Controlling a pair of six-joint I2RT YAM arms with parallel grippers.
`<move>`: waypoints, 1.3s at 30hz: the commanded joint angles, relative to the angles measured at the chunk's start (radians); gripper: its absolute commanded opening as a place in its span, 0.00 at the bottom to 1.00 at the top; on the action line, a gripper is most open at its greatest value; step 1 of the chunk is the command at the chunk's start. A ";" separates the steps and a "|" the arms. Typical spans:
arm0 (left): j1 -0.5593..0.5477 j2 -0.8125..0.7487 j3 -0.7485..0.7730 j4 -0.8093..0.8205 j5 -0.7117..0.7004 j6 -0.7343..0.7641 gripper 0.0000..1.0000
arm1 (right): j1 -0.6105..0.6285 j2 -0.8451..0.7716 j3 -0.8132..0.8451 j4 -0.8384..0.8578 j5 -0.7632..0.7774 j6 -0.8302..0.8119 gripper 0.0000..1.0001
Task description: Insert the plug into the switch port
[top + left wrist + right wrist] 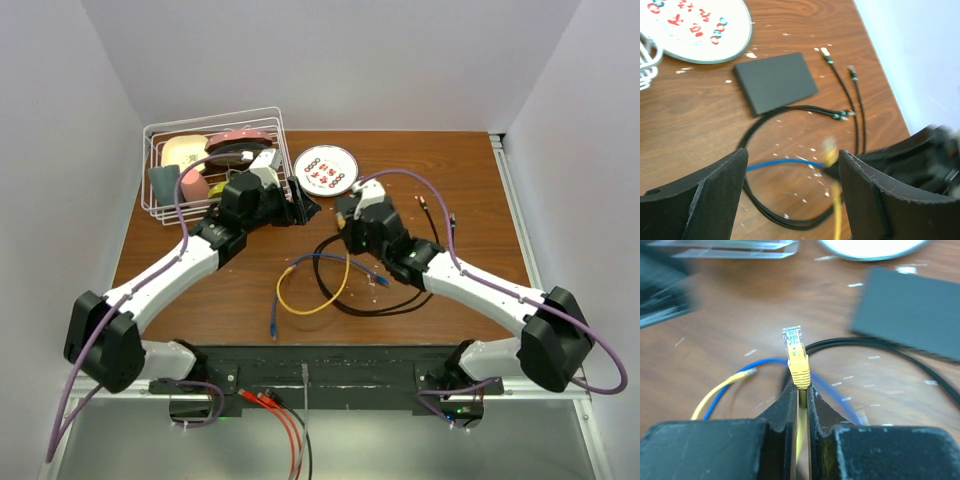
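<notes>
Now, left pincer (792, 160) gapes wide, gripping nothing, short of the switch (776, 82): flat, matte black, bare bench (700, 120) beside it, black cables (790, 111) looping past its near edge. Right pincer (800, 390) is clamped low on the yellow plug (795, 347), clear tip upward, apart from the switch.
</notes>
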 commanded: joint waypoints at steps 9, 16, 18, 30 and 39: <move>0.039 0.420 0.237 0.175 0.030 0.122 0.78 | -0.422 0.145 0.025 0.054 0.005 0.085 0.00; 0.033 0.751 0.528 0.201 0.042 0.192 0.78 | -0.468 0.225 0.023 0.105 -0.130 0.057 0.00; 0.030 0.816 0.643 0.195 0.053 0.215 0.76 | -0.468 0.209 0.002 0.109 -0.150 0.057 0.00; -0.073 1.211 1.153 0.043 0.106 0.370 0.71 | -0.471 0.235 -0.029 0.066 -0.055 0.092 0.00; -0.084 1.247 1.124 -0.012 0.120 0.384 0.71 | -0.473 0.258 -0.039 0.046 -0.051 0.135 0.00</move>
